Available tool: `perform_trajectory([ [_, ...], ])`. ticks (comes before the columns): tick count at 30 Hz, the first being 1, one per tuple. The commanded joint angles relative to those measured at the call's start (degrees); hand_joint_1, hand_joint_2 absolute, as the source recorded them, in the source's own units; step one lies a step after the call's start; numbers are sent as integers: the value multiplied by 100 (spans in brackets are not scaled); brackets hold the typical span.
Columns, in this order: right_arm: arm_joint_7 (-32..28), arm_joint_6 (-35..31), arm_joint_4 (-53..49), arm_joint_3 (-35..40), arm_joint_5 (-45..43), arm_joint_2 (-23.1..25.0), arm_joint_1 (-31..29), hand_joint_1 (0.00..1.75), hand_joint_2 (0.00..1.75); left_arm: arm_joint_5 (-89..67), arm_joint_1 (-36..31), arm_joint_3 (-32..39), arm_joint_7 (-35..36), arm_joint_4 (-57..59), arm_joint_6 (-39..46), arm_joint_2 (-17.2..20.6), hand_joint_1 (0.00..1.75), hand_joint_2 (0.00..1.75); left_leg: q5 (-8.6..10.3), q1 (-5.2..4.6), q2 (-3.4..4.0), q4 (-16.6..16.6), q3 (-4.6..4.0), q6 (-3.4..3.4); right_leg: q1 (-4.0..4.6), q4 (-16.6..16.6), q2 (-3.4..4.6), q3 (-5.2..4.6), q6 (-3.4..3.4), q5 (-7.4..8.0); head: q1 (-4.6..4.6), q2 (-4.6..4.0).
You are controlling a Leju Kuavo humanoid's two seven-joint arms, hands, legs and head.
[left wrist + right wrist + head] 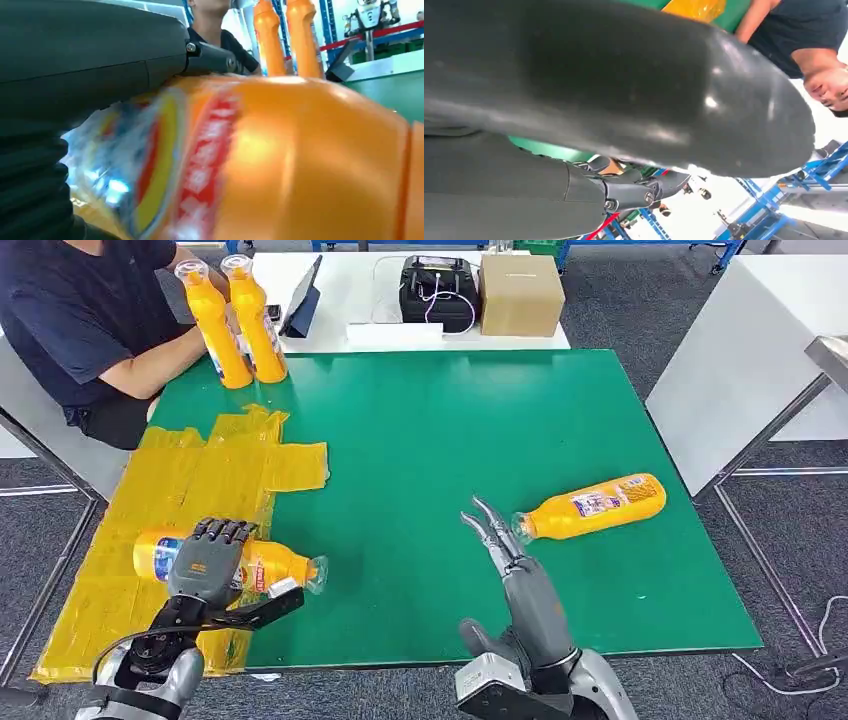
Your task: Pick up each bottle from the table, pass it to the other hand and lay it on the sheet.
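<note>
Green counter [450, 440] w/ yellow sheet [190, 490] at left edge. Left hand [208, 558] grips an orange bottle [285, 565] lying on the sheet. Right hand [497, 537], fingers straight & apart, just beside a 2nd bottle [590, 507] lying on the counter. Person [80, 310] is behind 2 upright bottles [235, 325].

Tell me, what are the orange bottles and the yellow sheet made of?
The bottle lying on the table looks like smooth plastic: glossy orange body, clear cap, printed label. The yellow sheet looks like thin plastic film, probably bags: it is shiny, wrinkled and lies in overlapping pieces.
</note>
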Motion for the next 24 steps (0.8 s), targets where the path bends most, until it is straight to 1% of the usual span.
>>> perform_trajectory([
  [1,12,26,195,-107,-17,-66,-176,0,0,-42,-346,-275,51,489,-49,179,0,175,-11,-2,0,-5,26,-1,-2,-5,-3,26,1,-12,0,0],
  [2,12,26,195,-107,-17,-66,-176,0,0,-42,-346,-275,51,489,-49,179,0,175,-6,-1,-1,-4,15,0,-1,-3,-3,17,1,-8,0,0],
  [3,12,26,195,-107,-17,-66,-176,0,0,-42,-346,-275,51,489,-49,179,0,175,-15,-2,0,-5,32,0,-2,-5,-3,34,2,-16,0,0],
  [5,12,22,210,-113,-19,-62,-184,0,0,-42,-356,-272,52,485,-50,186,0,175,-8,-1,3,-3,17,0,-1,-3,1,18,1,-8,0,0],
  [6,12,19,225,-118,-20,-51,-196,0,0,-48,-378,-277,62,474,-65,186,0,175,-14,-2,5,-5,31,0,-2,-5,1,32,1,-14,0,0],
  [7,14,15,240,-122,-7,-41,-205,0,0,-51,-395,-290,71,459,-93,194,0,175,-10,-2,2,-5,23,0,-2,-4,-1,24,1,-11,0,0],
  [8,14,15,240,-122,-7,-41,-205,0,0,-51,-395,-290,71,459,-93,194,0,175,-13,-3,0,-6,32,-1,-3,-5,-3,34,1,-16,0,0],
  [9,17,13,267,-120,3,-26,-221,0,0,-51,-420,-307,65,424,-121,202,0,175,-8,-1,-1,-4,21,-1,-1,-3,-4,22,0,-11,0,0],
  [11,19,-10,278,-147,54,19,-186,0,0,31,-401,-292,60,306,-119,148,0,175,-9,-3,-2,-5,22,-1,-3,-3,-4,24,0,-12,0,0],
  [12,14,-29,263,-167,106,50,-142,0,0,176,-355,-202,43,176,-15,31,0,175,-7,-1,-2,-2,14,-1,-1,-2,-3,16,-1,-9,0,0],
  [13,14,-29,263,-167,106,50,-142,0,0,176,-355,-202,43,176,-15,31,0,175,-10,-1,-1,-3,22,-1,-1,-3,-4,25,0,-13,0,0],
  [14,13,-33,244,-160,117,46,-117,0,0,161,-341,-224,45,104,-21,19,0,175,-6,0,-3,-2,11,-1,0,-3,-5,14,0,-7,0,0],
  [15,13,-33,244,-160,117,46,-117,0,0,161,-341,-224,45,104,-21,19,0,175,-19,-3,-4,-6,40,-1,-3,-6,-8,44,1,-23,0,0],
  [17,13,-33,244,-160,117,46,-117,0,0,161,-341,-224,45,104,-21,19,0,175,-7,-1,-3,-2,14,0,-1,-2,-5,16,1,-9,0,0],
  [19,13,-35,237,-161,125,43,-111,0,0,200,-322,-192,56,87,-4,-1,0,175,-16,-3,-3,-6,34,0,-3,-5,-7,36,1,-20,0,0],
  [20,19,-52,220,-181,199,58,-71,0,0,359,-269,-94,6,-3,127,-98,0,175,-9,-1,-3,-3,18,0,-1,-3,-5,20,1,-11,0,0],
  [21,23,-81,183,-204,265,66,-5,0,0,566,-193,21,-23,-135,190,-212,0,175,-14,-2,0,-5,29,0,-2,-5,-3,31,1,-16,0,0],
  [22,26,-138,115,-245,377,75,102,0,0,1042,-85,193,-118,-364,121,-382,0,175,-10,-2,-2,-3,18,0,-2,-3,-4,20,1,-11,0,0],
  [23,29,-175,59,-286,440,66,172,0,0,1326,-1,246,-227,-579,82,-452,0,175,-17,-3,-3,-4,30,1,-3,-5,-6,34,2,-19,0,0],
  [24,61,-224,-1,-358,557,36,245,0,0,1803,108,373,-412,-862,127,-599,0,175,-22,-3,-4,-2,34,1,-2,-5,-8,39,3,-24,0,0],
])
